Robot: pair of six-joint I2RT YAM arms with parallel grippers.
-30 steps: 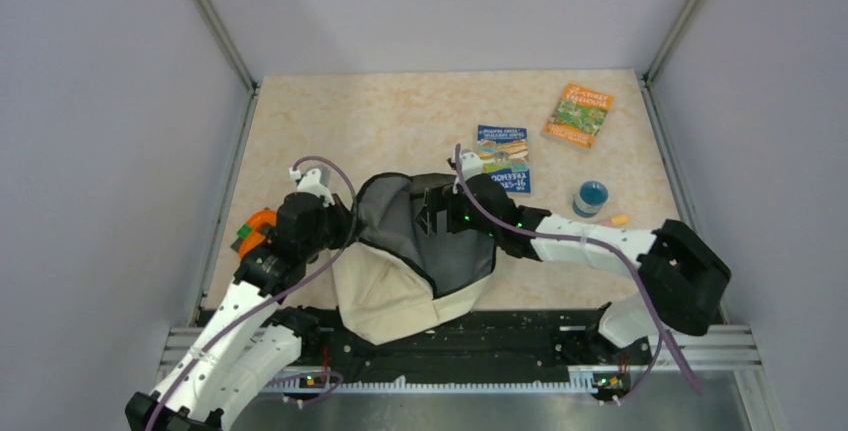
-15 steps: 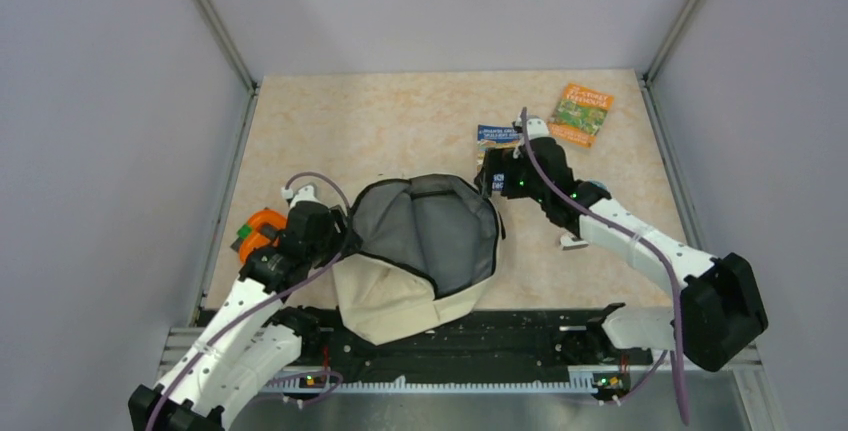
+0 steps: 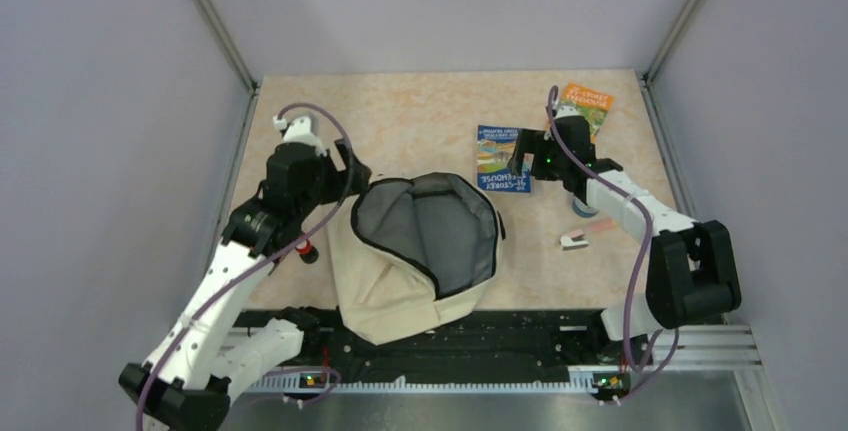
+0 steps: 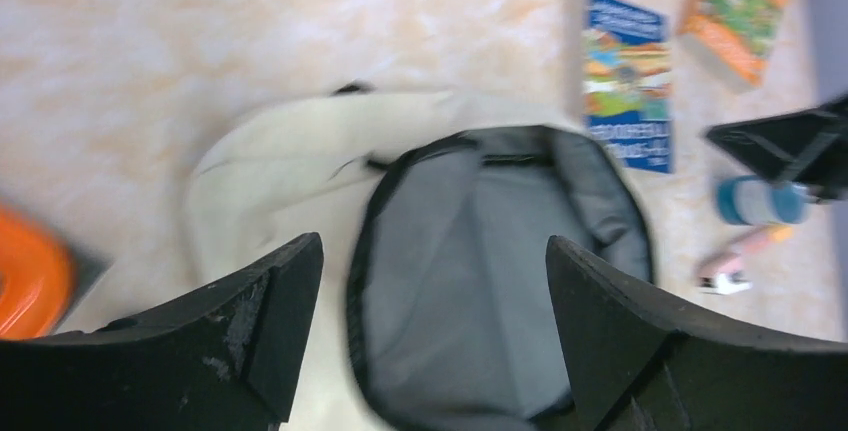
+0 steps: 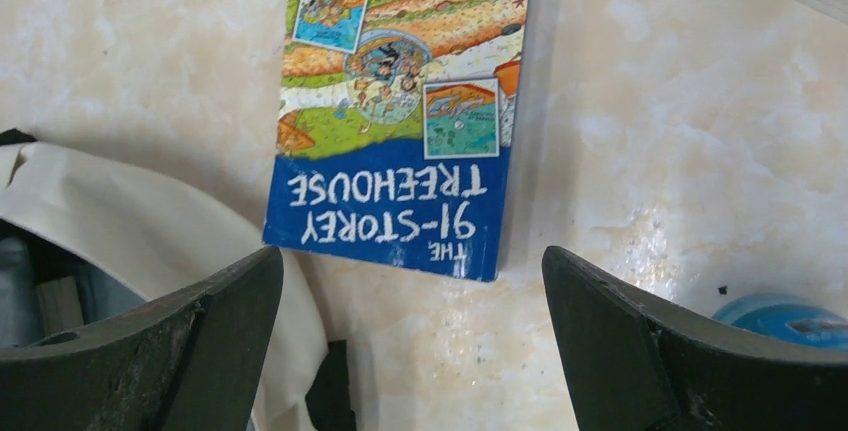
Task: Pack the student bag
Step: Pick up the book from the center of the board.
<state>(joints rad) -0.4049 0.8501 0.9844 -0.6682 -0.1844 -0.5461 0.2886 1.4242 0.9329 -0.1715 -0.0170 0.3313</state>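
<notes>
The student bag [image 3: 390, 296] lies at the table's near middle, cream fabric with its black-zipped mouth gaping and the grey lining [image 3: 435, 231] showing. My left gripper [image 3: 348, 164] hovers open beside the bag's left rim, holding nothing; in the left wrist view [image 4: 432, 246] it looks down on the open mouth [image 4: 480, 251]. My right gripper [image 3: 522, 154] stands open over the blue book [image 3: 500, 158]. In the right wrist view [image 5: 412, 256] its fingers flank bare table just below that book [image 5: 400, 101], with the bag's cream edge [image 5: 150, 221] at the left.
An orange book [image 3: 588, 103] lies at the back right, partly behind my right arm. A blue round container [image 3: 579, 207] and a small pink-and-white item [image 3: 574, 241] sit right of the bag. An orange object [image 4: 30, 276] lies left of it. Walls close three sides.
My left gripper has opened, let go of the bag's left rim and lifted back. My right arm has swung from the bag's mouth to the blue book. The bag's mouth stays open.
</notes>
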